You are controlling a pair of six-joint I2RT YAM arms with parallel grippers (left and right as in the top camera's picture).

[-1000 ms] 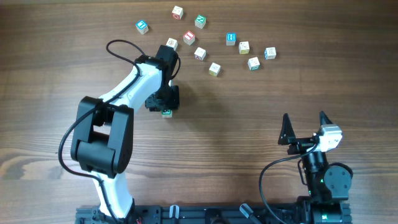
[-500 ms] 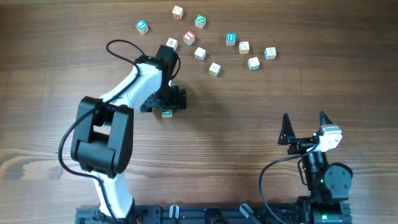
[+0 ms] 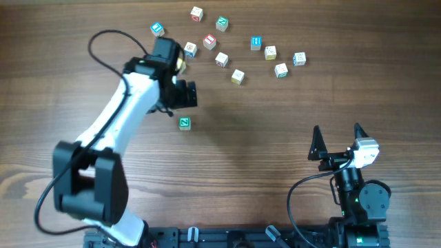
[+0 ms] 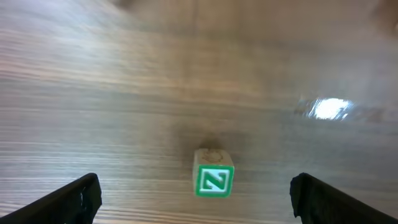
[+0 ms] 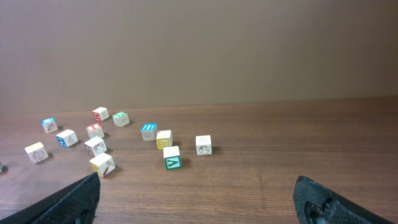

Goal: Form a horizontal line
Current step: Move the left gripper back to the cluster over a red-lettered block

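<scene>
Green cube [image 3: 184,122]: alone on the table [image 3: 275,172], green letter face up, well apart from every other piece. In the left wrist view it stands free, nothing touching it, with bare wood on all sides.

Left gripper [image 3: 185,96]: hangs just beyond the green cube on its far side, near but apart. Its fingers [image 4: 81,198] are spread wide, out at the lower corners of the wrist view, with nothing between them.

Loose cubes [image 3: 238,76]: scattered along the far part of the table. Blue, red, green and cream faces; none touching, no order. The left gripper sits between this scatter and the green cube.

Right gripper [image 3: 337,136]: held well above the table at the near right, well away from all pieces, spread wide and empty. Its camera looks across the table at the scatter.

Reading: there is no horizontal line yet. The green cube looks like its first piece. It likely sits out in open wood so that a row can grow to either side, and so that fingers can come down beside it without knocking strays.

Task barely begun. The next move calls for a cube from the near edge of the scatter, set edge to edge with the green one and squared to it. The main risk is nudging the green cube when its neighbour is set down.
</scene>
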